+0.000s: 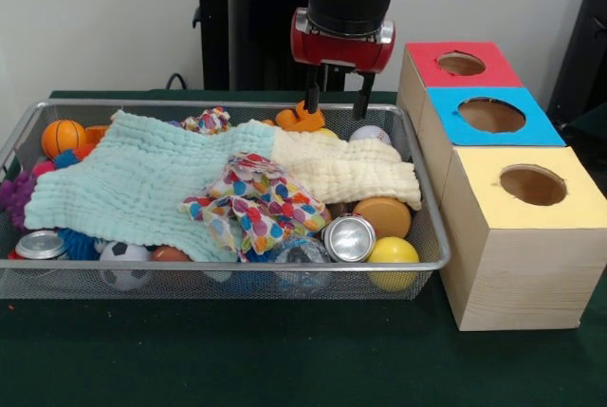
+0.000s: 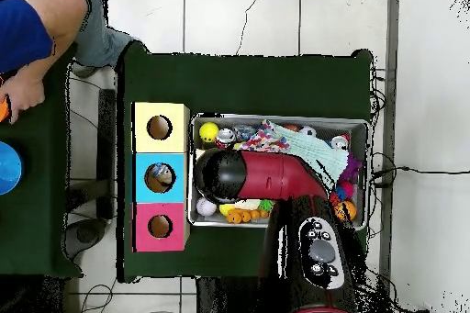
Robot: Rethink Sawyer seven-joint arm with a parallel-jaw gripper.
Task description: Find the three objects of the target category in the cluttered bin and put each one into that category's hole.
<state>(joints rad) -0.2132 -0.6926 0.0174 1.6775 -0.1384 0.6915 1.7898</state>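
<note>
Wire mesh bin is the landmark. Much of its contents is buried: a mint-green cloth covers the bin's left and middle, a cream cloth covers the right rear, and a polka-dot cloth lies crumpled on top of both near the centre. Only edges of things poke out.

Along the bin's front wall: a soccer ball, partly under the green cloth, a silver can at the front-left corner, a second can end-on, a yellow ball at the front-right corner, and a tan disc-like thing half under the cream cloth; can't tell what it is. Something clear and crinkled sits at the front centre, hard to make out.

At the bin's left rear, a small basketball; a purple fuzzy thing at the left wall is cut off by the cloth. At the rear wall, an orange toy and a white ball, both partly hidden.

Gripper hangs over the bin's rear right, fingers apart, holding nothing, tips above the cream cloth. In the overhead view the arm blocks the middle of the bin and the gripper itself.

Right of the bin, touching or just beside it, three wooden boxes in a row, each with a round hole: red box, blue box, yellow box. Target category can't be told from the frames.

A person's arm in a blue sleeve shows at the overhead view's edge, well apart from the bin.
</note>
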